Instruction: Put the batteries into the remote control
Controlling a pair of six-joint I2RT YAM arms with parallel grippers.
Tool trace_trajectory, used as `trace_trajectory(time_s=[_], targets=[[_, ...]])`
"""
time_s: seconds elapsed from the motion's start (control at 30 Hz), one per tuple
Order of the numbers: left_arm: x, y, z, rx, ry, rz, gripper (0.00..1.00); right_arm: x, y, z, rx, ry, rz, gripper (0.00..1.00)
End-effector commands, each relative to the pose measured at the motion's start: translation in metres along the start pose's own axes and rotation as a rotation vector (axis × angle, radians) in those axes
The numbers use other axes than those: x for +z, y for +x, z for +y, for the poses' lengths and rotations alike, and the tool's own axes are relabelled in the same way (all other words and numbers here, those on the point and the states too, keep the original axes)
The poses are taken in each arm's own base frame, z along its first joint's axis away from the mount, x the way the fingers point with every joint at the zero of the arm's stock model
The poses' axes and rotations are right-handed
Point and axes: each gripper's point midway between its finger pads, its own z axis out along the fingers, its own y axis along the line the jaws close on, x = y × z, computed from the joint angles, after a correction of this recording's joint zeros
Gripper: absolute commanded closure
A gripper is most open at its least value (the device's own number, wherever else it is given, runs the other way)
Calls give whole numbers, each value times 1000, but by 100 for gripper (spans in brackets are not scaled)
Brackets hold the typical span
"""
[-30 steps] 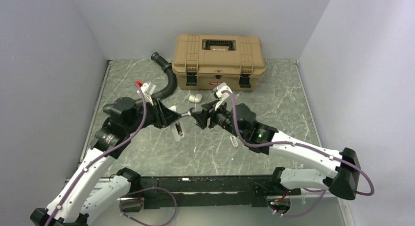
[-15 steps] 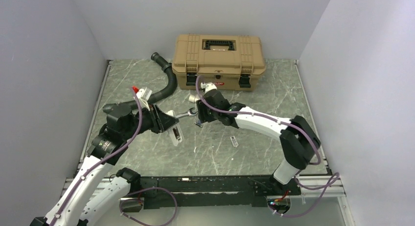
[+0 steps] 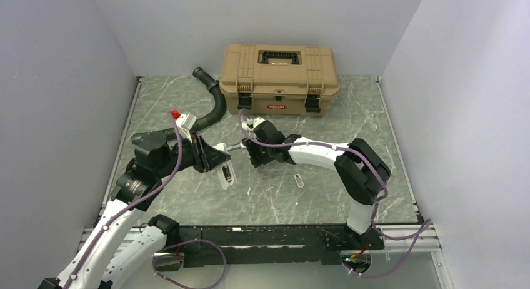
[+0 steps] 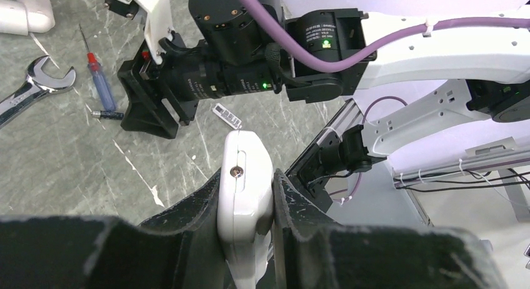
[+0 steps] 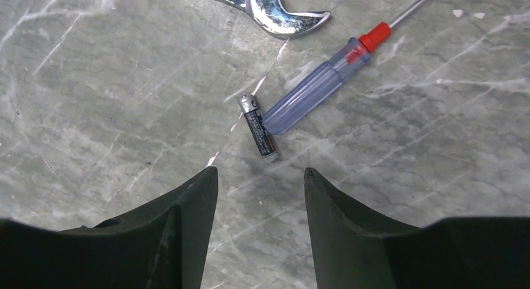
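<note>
The left jaws are clamping the remote control (image 4: 244,176) off the counter (image 5: 94,82), its battery compartment looking open. The right jaws are hanging apart over one battery (image 5: 257,135), which is touching the handle of the screwdriver (image 5: 319,86) at its 2 o'clock, likely crowding the grasp; the wrench (image 5: 272,26) is lying at 12 o'clock.

Grey marbled bench (image 3: 356,132) carries tan toolbox (image 3: 279,70) and black hose (image 3: 214,103) at rear. Mid-bench: wrench (image 5: 259,14), blue-handled screwdriver (image 5: 315,89), battery (image 5: 257,127) touching its handle.
</note>
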Motion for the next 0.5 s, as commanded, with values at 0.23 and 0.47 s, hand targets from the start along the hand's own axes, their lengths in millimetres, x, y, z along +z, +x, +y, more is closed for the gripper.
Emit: trace_trajectory(time_s=[0.23,0.47], targets=[[-4,-18,-16,49,41,-49,100,18,-10,11,-91,-72,-28,53],[-2,-18,-14,42,38,-47,100,26,1,2,-132,-34,1,61]])
